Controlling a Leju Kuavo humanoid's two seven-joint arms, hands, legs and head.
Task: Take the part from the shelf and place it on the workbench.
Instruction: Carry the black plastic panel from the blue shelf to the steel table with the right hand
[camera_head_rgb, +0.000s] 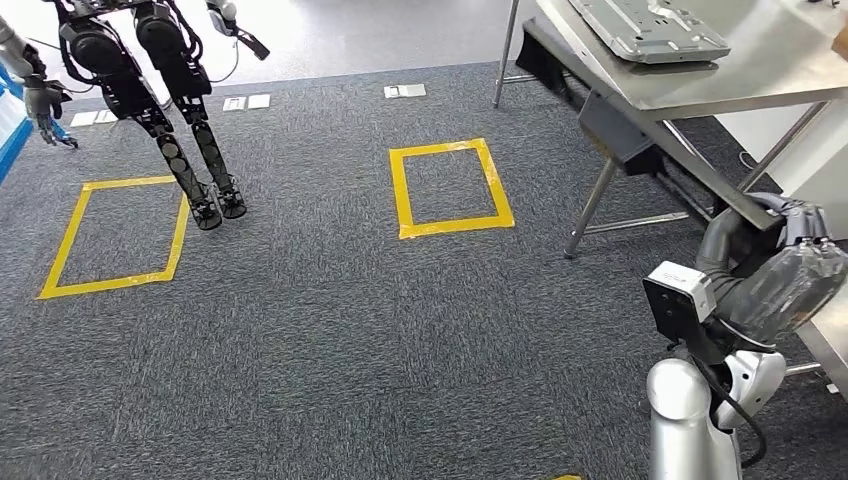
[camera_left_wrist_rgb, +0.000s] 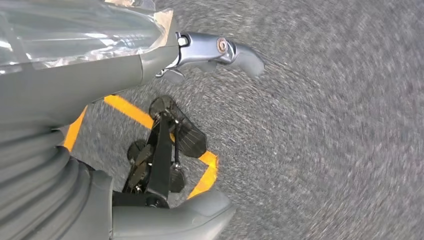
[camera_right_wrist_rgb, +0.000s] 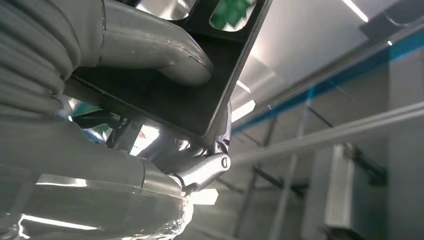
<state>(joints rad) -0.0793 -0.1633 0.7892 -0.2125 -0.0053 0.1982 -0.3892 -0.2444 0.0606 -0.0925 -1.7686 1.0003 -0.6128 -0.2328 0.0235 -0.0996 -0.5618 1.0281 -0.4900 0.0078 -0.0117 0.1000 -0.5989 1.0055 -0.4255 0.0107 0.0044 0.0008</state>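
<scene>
Right hand (camera_right_wrist_rgb: 150, 100) grips a dark flat part (camera_right_wrist_rgb: 165, 102), thumb pressed on it, beside the workbench (camera_head_rgb: 740, 75). Part is picked; placing remains. Left hand (camera_left_wrist_rgb: 150, 60) hangs over carpet, fingers apart, holding nothing.

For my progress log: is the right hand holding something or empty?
Holding: in the right wrist view, the right hand grips a dark flat plate, thumb pressed on it.

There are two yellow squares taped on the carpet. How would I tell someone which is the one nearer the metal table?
Start at the steel table along the right side. Just left of its front leg, on the grey carpet, lies the smaller yellow tape square. The other tape square is larger, far left, with another robot's feet beside its corner.
</scene>
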